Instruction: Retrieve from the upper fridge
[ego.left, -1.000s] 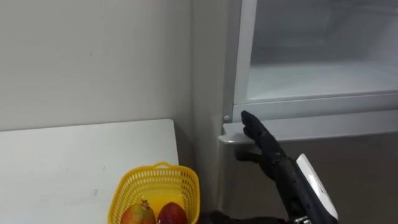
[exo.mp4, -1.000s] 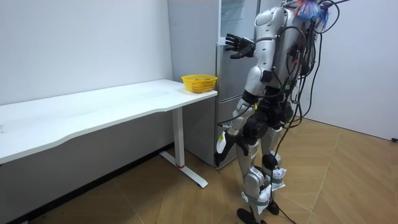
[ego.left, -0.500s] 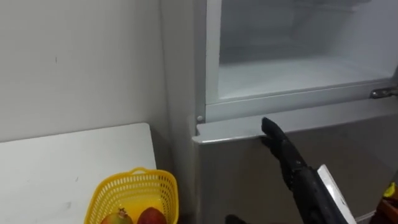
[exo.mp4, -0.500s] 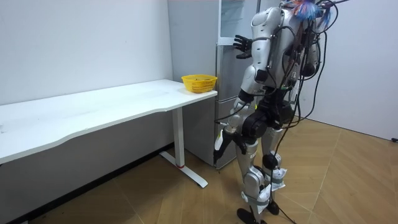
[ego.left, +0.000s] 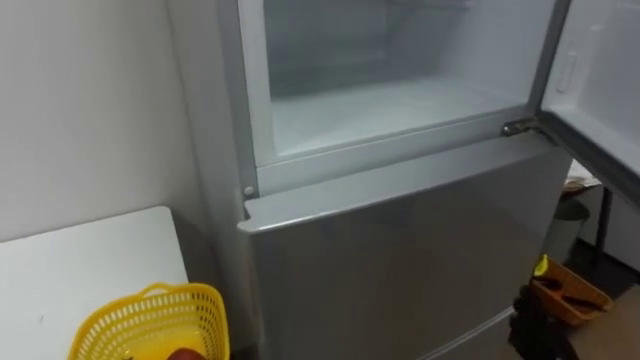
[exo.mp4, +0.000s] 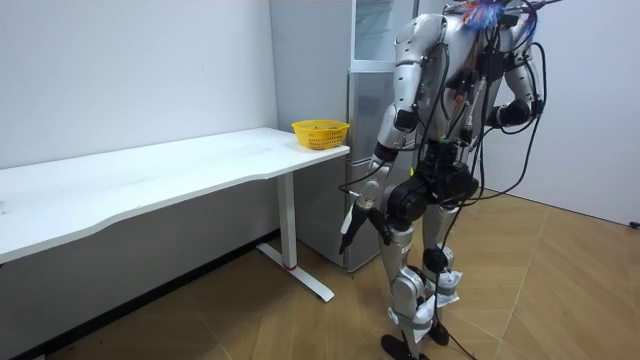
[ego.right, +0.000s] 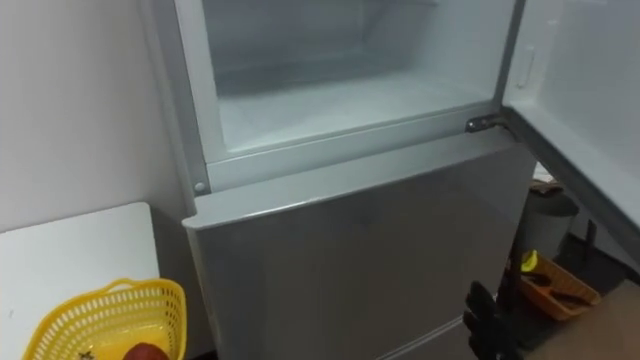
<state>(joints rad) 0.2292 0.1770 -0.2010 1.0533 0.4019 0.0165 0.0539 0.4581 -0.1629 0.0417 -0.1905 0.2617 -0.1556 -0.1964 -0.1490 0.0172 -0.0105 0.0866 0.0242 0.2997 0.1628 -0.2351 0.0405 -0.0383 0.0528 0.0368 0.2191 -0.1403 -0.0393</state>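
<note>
The upper fridge compartment (ego.left: 380, 100) stands open; its white shelf looks bare. Its door (ego.left: 600, 90) is swung out to the right. My right hand (ego.right: 490, 320) is held level on a bent arm, at the lower right of my view, open and holding nothing. My left hand (exo.mp4: 355, 215) hangs open at my side, near the lower fridge front. A yellow basket (ego.left: 150, 320) sits on the white table (ego.left: 90, 260) to the left of the fridge, with a red fruit (ego.right: 145, 352) inside.
The lower fridge door (ego.left: 400, 260) is shut. An orange box (ego.left: 565, 290) and a dark bin (ego.left: 572, 215) sit on the floor beyond the open door. I stand right in front of the fridge, beside the table's end (exo.mp4: 320, 150).
My right hand has dropped from the ledge under the upper compartment to a little lower and farther right, still raised on a bent arm. My view has swung right, so more of the fridge and its door shows.
</note>
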